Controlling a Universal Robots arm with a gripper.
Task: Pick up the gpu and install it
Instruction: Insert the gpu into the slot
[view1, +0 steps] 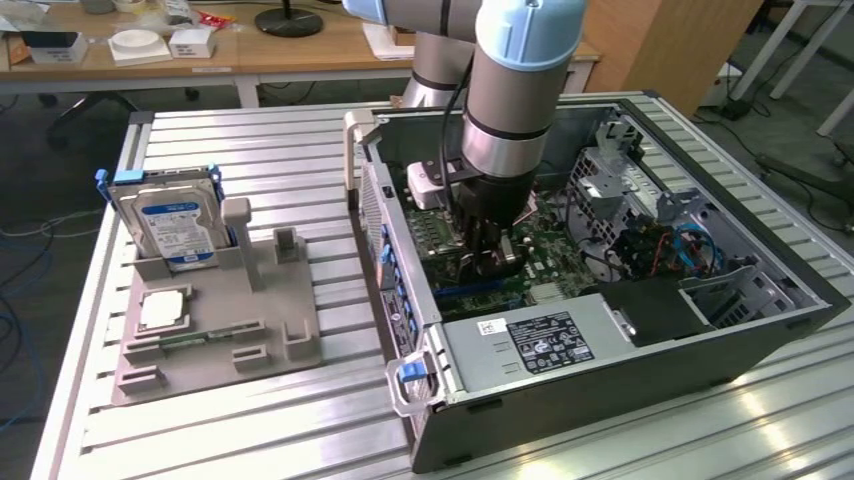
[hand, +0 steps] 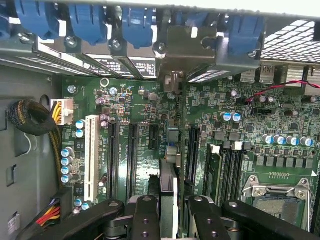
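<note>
Inside computer case (view1: 747, 330), end effector (hand: 169, 210) pinching gpu (hand: 169, 185) edge-on between motherboard slots (hand: 132, 155)

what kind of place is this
Probably a robotics lab or workshop: an open computer case on a slatted metal table, a hard drive in a grey holder, and cluttered wooden desks behind.

Arm (view1: 505, 90) reaching steeply downward, wrist vertical, gripper (hand: 169, 210) pointing straight down, black fingers (hand: 145, 215) clamped on a thin card's edge

Slatted metal table (view1: 267, 420) in front; behind it a wooden desk (view1: 294, 55) w/ white boxes (view1: 140, 45) & black lamp base (view1: 290, 20). Dark floor (view1: 40, 170), cables at the table's sides.
</note>
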